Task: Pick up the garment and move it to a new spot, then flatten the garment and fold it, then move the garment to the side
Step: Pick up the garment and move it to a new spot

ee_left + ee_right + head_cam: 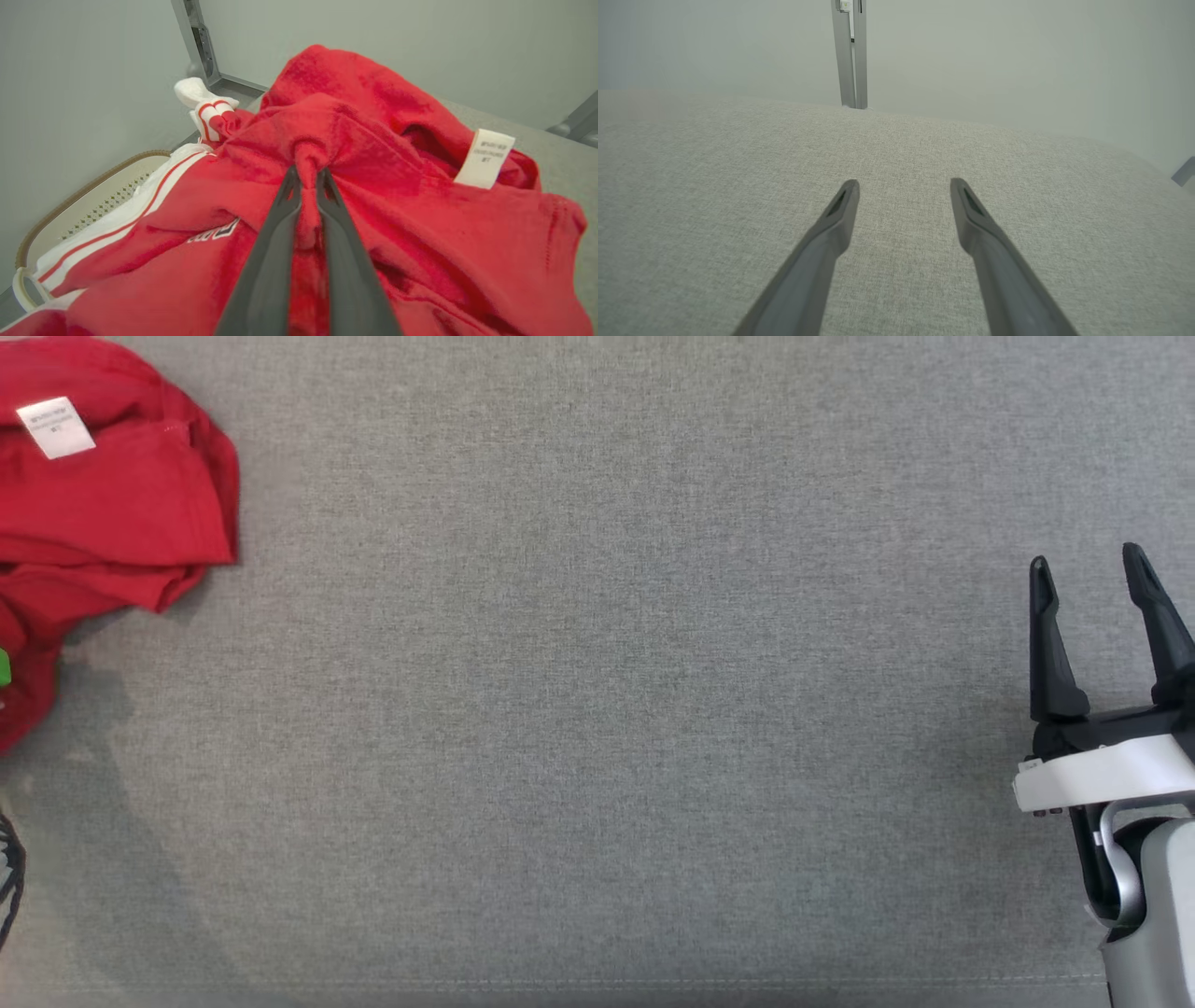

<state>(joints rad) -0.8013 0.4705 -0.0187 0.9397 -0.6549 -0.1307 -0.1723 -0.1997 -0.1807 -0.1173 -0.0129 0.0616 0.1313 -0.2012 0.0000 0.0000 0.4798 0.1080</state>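
Grey woven cloth surface (pixel 597 709) — left claw (pixel 307 171) pinches crumpled red garment (pixel 397 210).

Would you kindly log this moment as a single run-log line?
phase: pick-up | left gripper: shut on garment fold | right gripper: open, empty, over grey surface | garment: crumpled, at robot's left
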